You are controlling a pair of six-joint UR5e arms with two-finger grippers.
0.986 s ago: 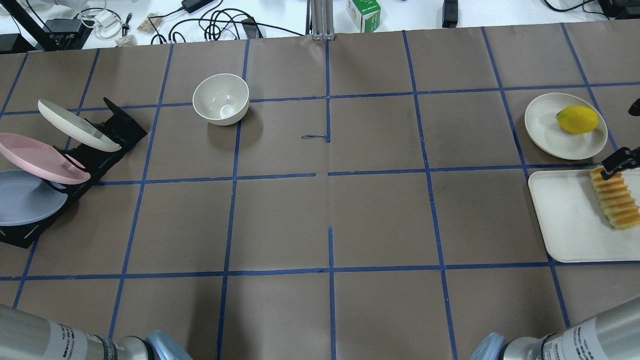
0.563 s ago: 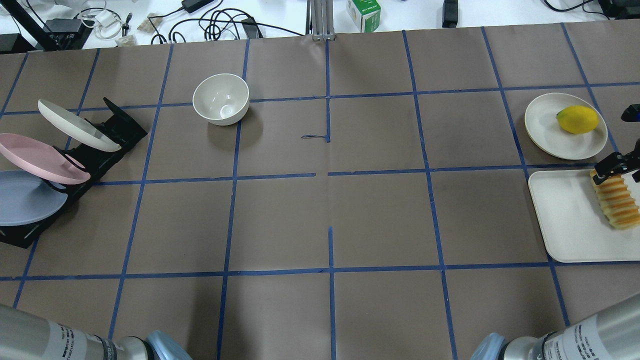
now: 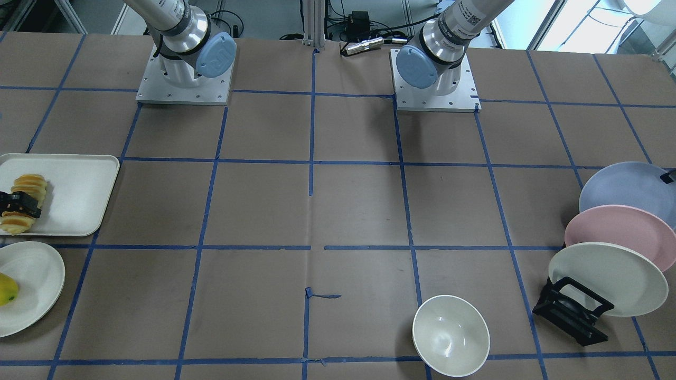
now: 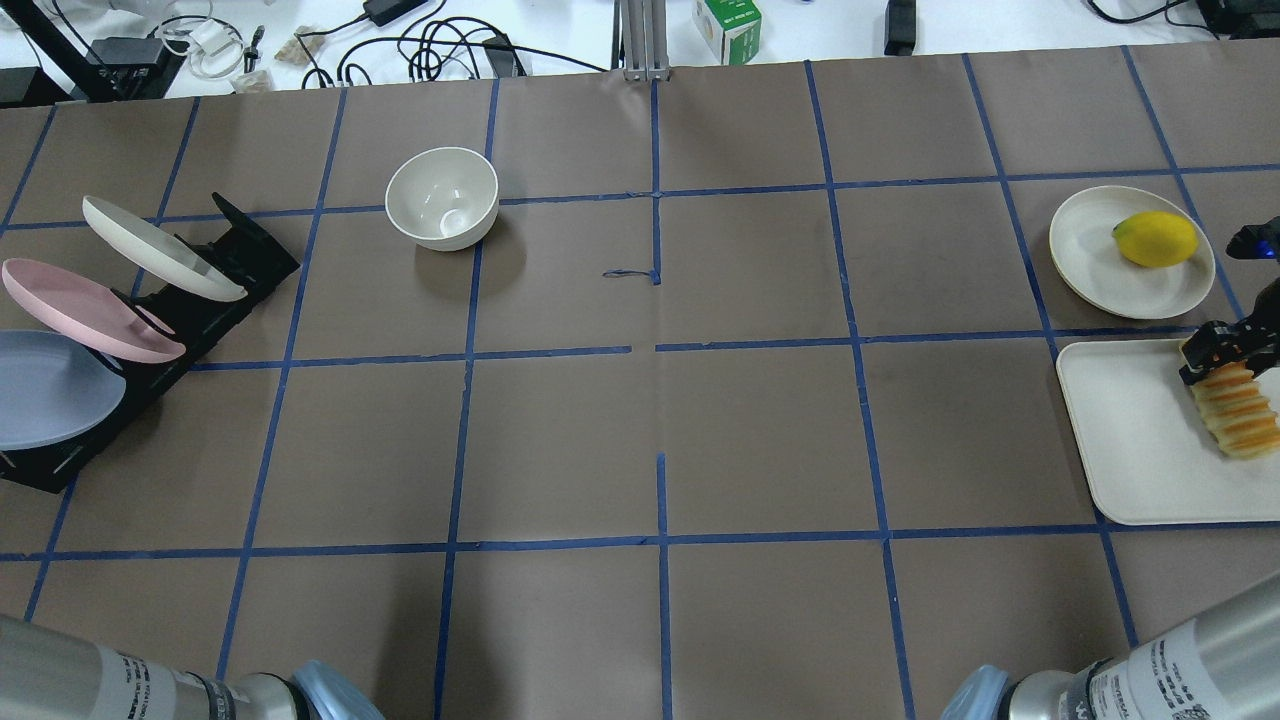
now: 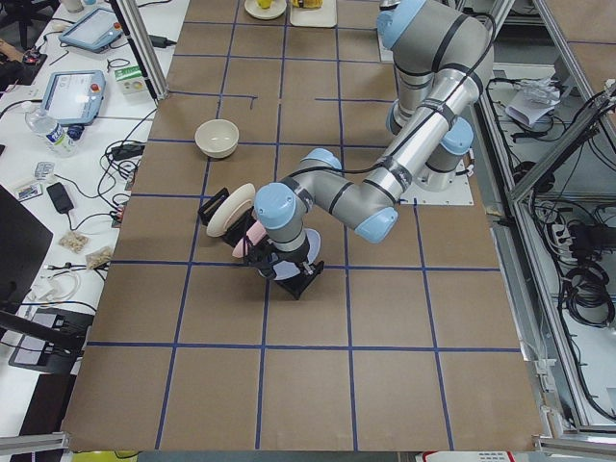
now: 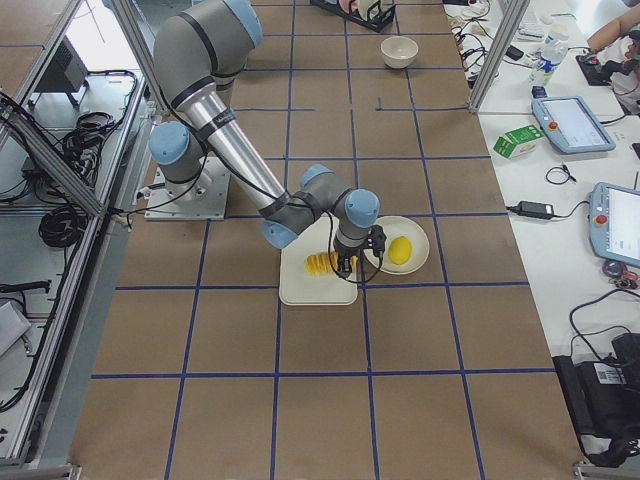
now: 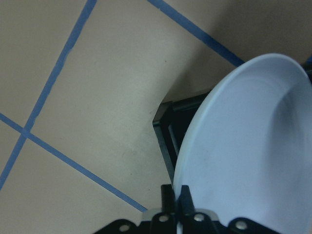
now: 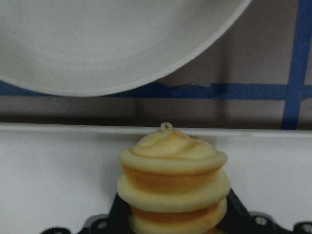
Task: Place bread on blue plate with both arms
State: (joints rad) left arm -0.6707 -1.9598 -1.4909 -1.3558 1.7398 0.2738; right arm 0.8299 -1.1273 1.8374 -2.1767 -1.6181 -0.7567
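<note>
Bread [image 4: 1240,415]: we find it on the cream tray [image 4: 1130,440], at the bench's right end, its long axis pointing roughly away from the robot.
Right pincer [image 4: 1215,352]: still open around the bread's far end.
Blue plate [image 4: 50,390]: leaning in the black rack [image 4: 230,265], far left, well apart from the bread.
Left pincer [image 7: 175,196]: clamped on the blue plate's rim.
Surroundings: the pink plate [image 4: 80,310] sits just beside the blue plate, and we judge it the tightest clearance; the bowl [image 4: 441,197] stands apart.
</note>
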